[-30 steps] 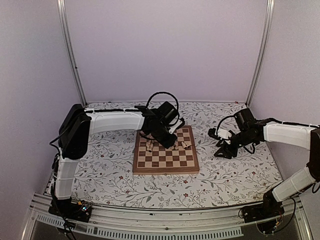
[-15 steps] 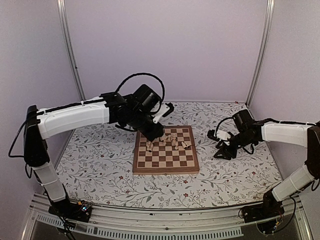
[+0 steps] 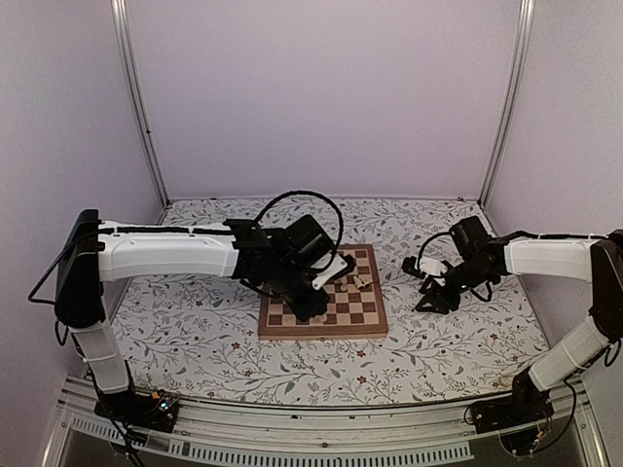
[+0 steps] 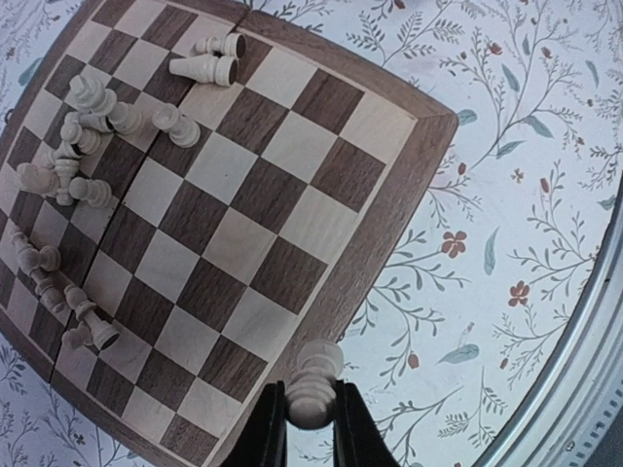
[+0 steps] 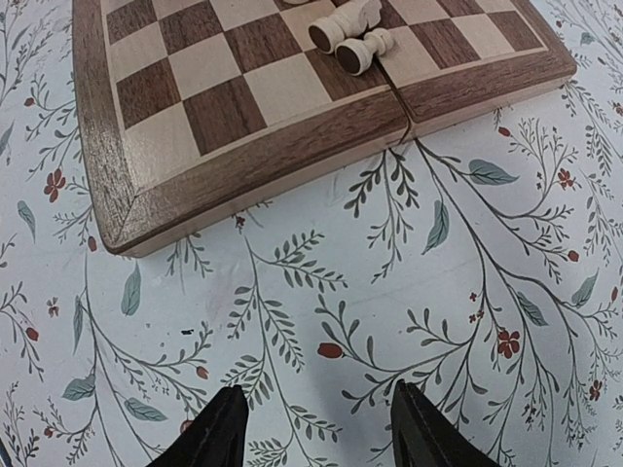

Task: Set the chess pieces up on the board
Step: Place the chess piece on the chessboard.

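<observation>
Left arm (image 3: 175,251) has swung nearer, now over the near-left part of the board (image 3: 370,329) instead of its far-left corner. Its jaws pinch one pale chess piece (image 4: 313,381) over the board's near border. The other chess pieces (image 4: 83,146) stand or lie toppled on the board. Right arm (image 3: 545,255) hovers right of the board, jaws spread, empty.

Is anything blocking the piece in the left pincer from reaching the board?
Nothing visible: the piece in the left pincer hangs over the board's edge, bare squares beside it; other pieces lie farther off.
</observation>
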`<control>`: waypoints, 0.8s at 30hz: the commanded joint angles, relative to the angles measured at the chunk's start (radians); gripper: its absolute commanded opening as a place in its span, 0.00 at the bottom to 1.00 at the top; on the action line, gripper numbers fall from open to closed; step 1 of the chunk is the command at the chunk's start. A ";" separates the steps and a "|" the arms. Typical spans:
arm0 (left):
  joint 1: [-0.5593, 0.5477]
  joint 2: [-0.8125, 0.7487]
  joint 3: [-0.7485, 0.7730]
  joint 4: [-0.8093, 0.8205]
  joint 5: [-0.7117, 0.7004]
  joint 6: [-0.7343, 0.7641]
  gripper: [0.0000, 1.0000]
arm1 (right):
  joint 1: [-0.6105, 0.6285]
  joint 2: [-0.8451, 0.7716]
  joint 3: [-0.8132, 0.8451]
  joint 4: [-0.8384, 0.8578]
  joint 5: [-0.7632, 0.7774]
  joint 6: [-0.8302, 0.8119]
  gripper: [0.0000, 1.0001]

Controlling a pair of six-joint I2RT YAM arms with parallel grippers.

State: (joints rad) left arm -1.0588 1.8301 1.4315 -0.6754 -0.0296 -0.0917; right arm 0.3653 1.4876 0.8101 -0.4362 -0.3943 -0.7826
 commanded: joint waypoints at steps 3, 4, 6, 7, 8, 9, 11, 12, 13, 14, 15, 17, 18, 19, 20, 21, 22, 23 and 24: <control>-0.011 0.041 -0.002 0.051 -0.050 -0.004 0.05 | -0.003 0.005 -0.003 0.006 0.006 -0.003 0.52; -0.010 0.045 -0.003 0.050 -0.057 -0.005 0.05 | -0.003 0.004 -0.005 0.007 0.006 -0.003 0.52; -0.009 0.056 -0.001 0.046 -0.068 -0.015 0.05 | -0.002 -0.001 -0.006 0.006 0.005 -0.004 0.52; -0.009 0.059 0.002 0.044 -0.072 -0.018 0.05 | -0.003 -0.001 -0.005 0.005 0.003 -0.004 0.52; -0.009 0.062 0.003 0.043 -0.078 -0.022 0.05 | -0.003 -0.001 -0.006 0.005 0.002 -0.004 0.52; -0.008 0.064 0.003 0.042 -0.085 -0.025 0.05 | -0.002 -0.001 -0.005 0.006 0.001 -0.005 0.52; -0.004 0.067 0.002 0.040 -0.092 -0.031 0.05 | -0.003 0.000 -0.006 0.007 0.002 -0.006 0.52; -0.001 0.069 0.002 0.037 -0.090 -0.034 0.05 | -0.003 0.002 -0.006 0.006 0.001 -0.006 0.52; 0.000 0.070 0.002 0.036 -0.089 -0.035 0.05 | -0.003 0.001 -0.006 0.005 0.000 -0.006 0.52; 0.000 0.070 0.001 0.036 -0.085 -0.036 0.05 | -0.003 0.002 -0.006 0.005 -0.001 -0.006 0.52; 0.000 0.070 0.000 0.035 -0.083 -0.037 0.05 | -0.003 0.002 -0.006 0.004 -0.002 -0.006 0.52; 0.001 0.072 -0.002 0.035 -0.080 -0.037 0.06 | -0.002 0.002 -0.006 0.003 -0.003 -0.006 0.52; 0.002 0.074 -0.002 0.034 -0.078 -0.038 0.06 | -0.003 0.003 -0.006 0.004 -0.004 -0.006 0.52; 0.002 0.075 -0.002 0.030 -0.076 -0.039 0.06 | -0.002 0.003 -0.005 0.003 -0.003 -0.006 0.52; 0.001 0.077 -0.002 0.029 -0.076 -0.039 0.06 | -0.003 0.005 -0.005 0.003 -0.004 -0.007 0.52; 0.002 0.079 -0.004 0.027 -0.077 -0.040 0.07 | -0.003 0.006 -0.005 0.002 -0.004 -0.007 0.52; 0.002 0.080 -0.006 0.028 -0.077 -0.040 0.07 | -0.005 0.006 -0.005 0.000 -0.004 -0.007 0.52; 0.004 0.081 -0.007 0.027 -0.080 -0.041 0.07 | -0.002 0.007 -0.005 0.000 -0.003 -0.007 0.52; 0.005 0.084 -0.008 0.027 -0.083 -0.042 0.07 | -0.003 0.007 -0.005 -0.001 -0.003 -0.007 0.52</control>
State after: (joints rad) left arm -1.0592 1.8950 1.4315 -0.6479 -0.1028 -0.1238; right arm 0.3653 1.4876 0.8101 -0.4366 -0.3943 -0.7830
